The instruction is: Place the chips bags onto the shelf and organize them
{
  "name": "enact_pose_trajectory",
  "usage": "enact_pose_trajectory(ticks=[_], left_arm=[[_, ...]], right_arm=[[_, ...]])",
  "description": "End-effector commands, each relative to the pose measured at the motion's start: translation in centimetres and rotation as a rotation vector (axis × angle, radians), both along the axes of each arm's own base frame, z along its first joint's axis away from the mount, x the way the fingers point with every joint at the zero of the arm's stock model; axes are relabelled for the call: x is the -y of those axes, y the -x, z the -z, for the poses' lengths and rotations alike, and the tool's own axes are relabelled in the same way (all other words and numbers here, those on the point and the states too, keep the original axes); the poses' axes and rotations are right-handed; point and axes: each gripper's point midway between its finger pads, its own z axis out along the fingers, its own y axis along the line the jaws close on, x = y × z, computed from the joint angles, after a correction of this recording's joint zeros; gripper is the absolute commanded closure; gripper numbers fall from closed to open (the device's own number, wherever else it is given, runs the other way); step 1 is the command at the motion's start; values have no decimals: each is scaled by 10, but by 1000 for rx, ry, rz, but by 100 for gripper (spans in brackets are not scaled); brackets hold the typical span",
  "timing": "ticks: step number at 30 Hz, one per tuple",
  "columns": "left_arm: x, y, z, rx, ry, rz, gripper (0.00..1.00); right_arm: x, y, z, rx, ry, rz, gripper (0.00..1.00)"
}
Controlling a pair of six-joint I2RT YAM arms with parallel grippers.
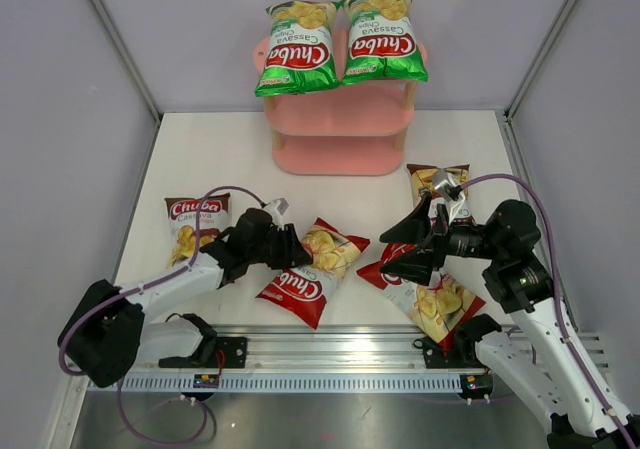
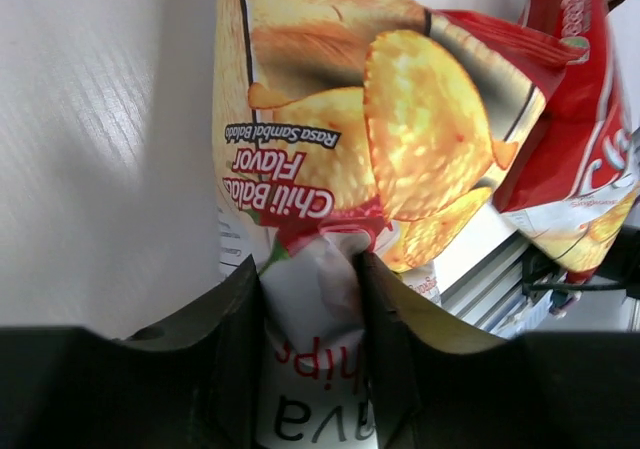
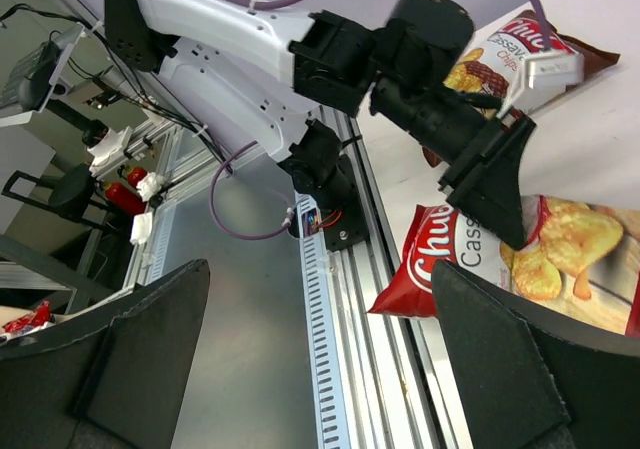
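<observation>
Whereas two green bags (image 1: 297, 49) lie side by side on the top tier of the shelf (image 1: 340, 119) at 12 o'clock, four bags lie on the table (image 1: 230, 149): left brown bag (image 1: 195, 224) at 9 o'clock, left red bag (image 1: 300, 279), right red bag (image 1: 435, 299), and right brown bag (image 1: 420, 184) at 3 o'clock. The left wrist view shows the left fingers (image 2: 232, 369) clamped narrow on the left red bag's edge. The left arm (image 1: 170, 284) reaches low toward 2 o'clock. The right wrist view shows the right fingers (image 3: 510, 369) spread wide, holding nothing; the overhead view places them over the right red bag's 10 o'clock end.
</observation>
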Motion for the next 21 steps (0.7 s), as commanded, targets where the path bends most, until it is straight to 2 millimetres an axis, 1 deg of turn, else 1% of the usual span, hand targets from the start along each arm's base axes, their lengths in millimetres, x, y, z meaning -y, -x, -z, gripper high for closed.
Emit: enact_pose_trajectory(ticks=[1,2,3,4,5,6,7,8,9,10,12,13,14,15,16,17,18,19,20,21], left_arm=[[-36,3,25,-24,-136,-172,64],[-44,0,25,-6,-152,-224,68],[-45,-4,12,20,-107,-278,69],[-50,-10,6,50,-95,-330,71],[-55,-9,7,54,-84,-366,73],[-55,-12,-9,75,-14,-425,74],[-59,-15,-13,96,9,-468,73],[-63,-15,-14,102,31,-498,75],[-64,-16,-19,98,69,-537,77],[-68,-19,-29,127,106,-579,77],[-74,-19,-32,110,155,-655,79],[-80,-21,-42,134,195,-701,79],[-83,-22,-44,134,226,-731,79],[-84,-22,-46,122,273,-767,80],[-88,-25,-53,140,308,-802,81],[-90,-26,-66,159,362,-823,81],[-92,-28,-74,159,405,-853,81],[-97,-30,-81,173,424,-885,81],[-100,-30,-93,180,474,-911,81],[-103,-31,-98,183,489,-929,80]], right_arm=[[0,-3,3,4,-9,19,1],[-1,-13,7,-19,-6,57,1],[-2,-21,16,-74,-3,95,1],[-1,-42,23,-114,-6,195,1],[-3,-54,34,-219,-12,245,1],[-4,-64,56,-303,-3,285,1],[-7,-77,58,-310,-40,309,0],[-10,-80,62,-400,-81,310,1],[-12,-81,82,-462,-90,315,1],[-15,-84,74,-425,-145,306,1],[-26,-88,88,-458,-146,343,1],[-30,-97,95,-452,-145,418,0],[-37,-97,100,-427,-130,437,1],[-55,-80,101,-408,-124,387,1],[-61,-77,102,-398,-131,391,1],[-63,-86,110,-404,-135,455,1],[-73,-74,112,-387,-157,424,1],[-74,-81,120,-386,-163,480,1],[-78,-78,123,-375,-168,485,1],[-86,-69,122,-355,-186,463,1]])
